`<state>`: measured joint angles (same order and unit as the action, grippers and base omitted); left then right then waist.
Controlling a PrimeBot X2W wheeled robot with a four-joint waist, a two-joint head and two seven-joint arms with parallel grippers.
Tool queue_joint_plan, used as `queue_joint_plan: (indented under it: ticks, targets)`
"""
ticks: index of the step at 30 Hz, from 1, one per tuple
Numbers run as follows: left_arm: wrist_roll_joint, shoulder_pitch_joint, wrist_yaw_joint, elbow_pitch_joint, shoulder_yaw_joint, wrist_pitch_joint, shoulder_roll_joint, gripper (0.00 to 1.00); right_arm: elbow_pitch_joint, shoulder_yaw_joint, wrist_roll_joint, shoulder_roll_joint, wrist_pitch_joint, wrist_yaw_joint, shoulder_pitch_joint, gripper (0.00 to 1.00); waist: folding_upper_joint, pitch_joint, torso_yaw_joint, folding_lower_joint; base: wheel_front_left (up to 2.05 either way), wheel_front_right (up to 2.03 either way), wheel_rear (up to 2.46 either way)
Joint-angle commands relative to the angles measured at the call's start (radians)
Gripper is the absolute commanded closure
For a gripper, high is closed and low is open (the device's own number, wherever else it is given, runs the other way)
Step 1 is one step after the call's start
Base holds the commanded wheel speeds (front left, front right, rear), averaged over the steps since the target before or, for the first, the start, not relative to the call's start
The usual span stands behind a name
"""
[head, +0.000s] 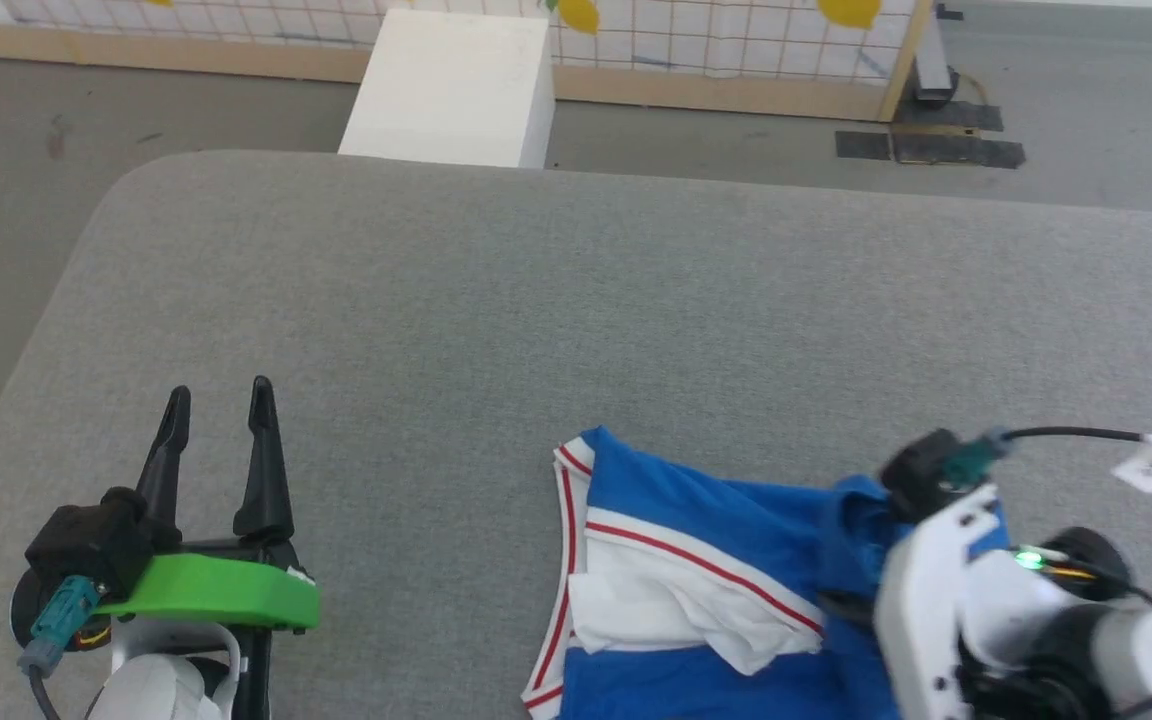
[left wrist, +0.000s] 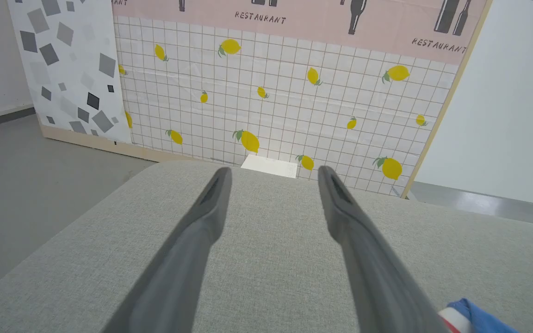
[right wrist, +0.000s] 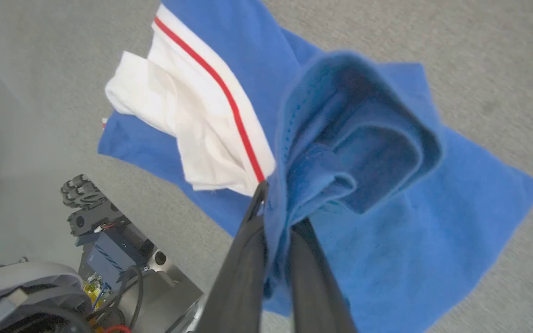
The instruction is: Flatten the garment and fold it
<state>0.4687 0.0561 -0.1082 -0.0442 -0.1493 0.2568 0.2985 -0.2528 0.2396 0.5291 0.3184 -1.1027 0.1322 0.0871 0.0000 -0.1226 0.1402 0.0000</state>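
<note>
Right end effector [right wrist: 280, 208] pinches the shirt [right wrist: 387, 259] by a fold, possibly a sleeve; left end effector [head: 220, 388] spread wide, empty.

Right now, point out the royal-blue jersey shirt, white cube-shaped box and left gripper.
royal-blue jersey shirt [head: 696, 500]: head view, blue panel.
white cube-shaped box [head: 451, 80]: head view, top face.
left gripper [head: 220, 388]: head view, between fingertips.

A grey, fabric-covered table [head: 436, 300] with a rounded far-left corner carries the garment [head: 696, 520]. This crumpled blue shirt with white, red-striped panels lies near the table's near edge, toward the right.
</note>
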Motion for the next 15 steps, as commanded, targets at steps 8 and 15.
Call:
queue_joint_plan:
  ticks: [8, 15]
  targets:
    - [0.008, -0.010, 0.004, 0.012, -0.014, 0.003, -0.014, 0.00, 0.214, 0.149, -0.001, -0.157, 0.144, -0.002, 0.135, 1.00, 0.0000, -0.017, 0.077, 0.0000, 0.00, 0.00, 0.00]
    - [0.003, -0.001, 0.014, 0.025, -0.032, 0.004, -0.024, 0.00, 0.412, 0.193, -0.072, -0.225, 0.255, -0.002, 0.200, 0.99, 0.0000, -0.028, 0.116, 0.0000, 0.00, 0.00, 0.00]
